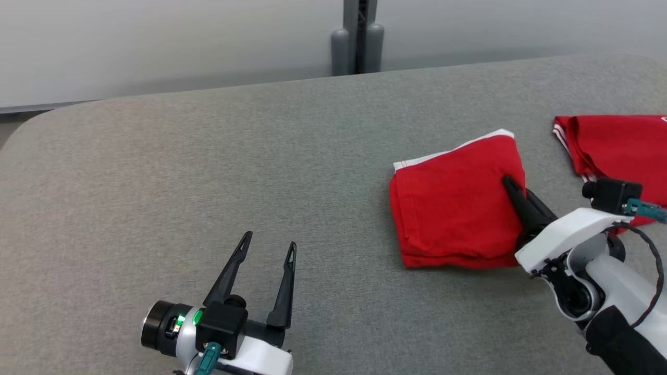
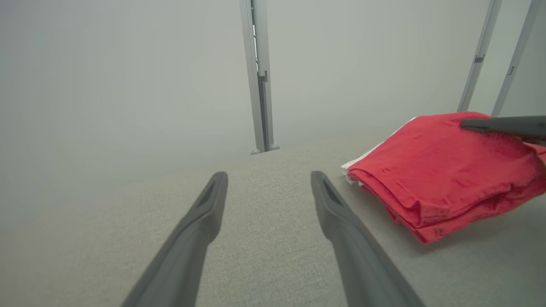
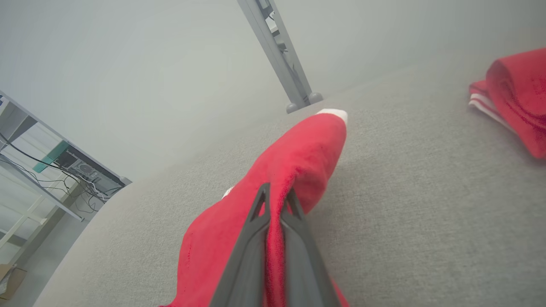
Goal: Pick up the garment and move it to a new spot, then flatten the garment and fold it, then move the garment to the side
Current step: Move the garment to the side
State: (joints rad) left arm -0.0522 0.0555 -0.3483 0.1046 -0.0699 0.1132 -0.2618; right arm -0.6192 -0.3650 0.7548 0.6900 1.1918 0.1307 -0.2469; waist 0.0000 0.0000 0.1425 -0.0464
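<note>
Garment point(image 1: 453, 203), red and folded, is pictured right of centre above the grey table point(image 1: 260, 182), its right edge clamped between the closed jaws of the right gripper point(image 1: 508, 181). The left gripper point(image 1: 270, 239) is held well apart, jaws spread and empty. For the move aside, all layers are probably best kept pinched and carried low, clear of the second red garment point(image 1: 615, 140).

Table point(image 1: 208, 172): grey woven covering, rounded far-left corner.
Red cloth point(image 1: 615, 140): white stripes along one edge, loosely folded, lying on the table at its right side.
Post point(image 1: 358, 41): grey metal upright with two rounded feet, just behind the table's far edge.
Wall point(image 1: 156, 41): pale, plain.
Shelving point(image 3: 42, 166): off the table's left end, holding cables and small electronics.
Cardboard box point(image 3: 10, 281): on the floor below the shelving.
</note>
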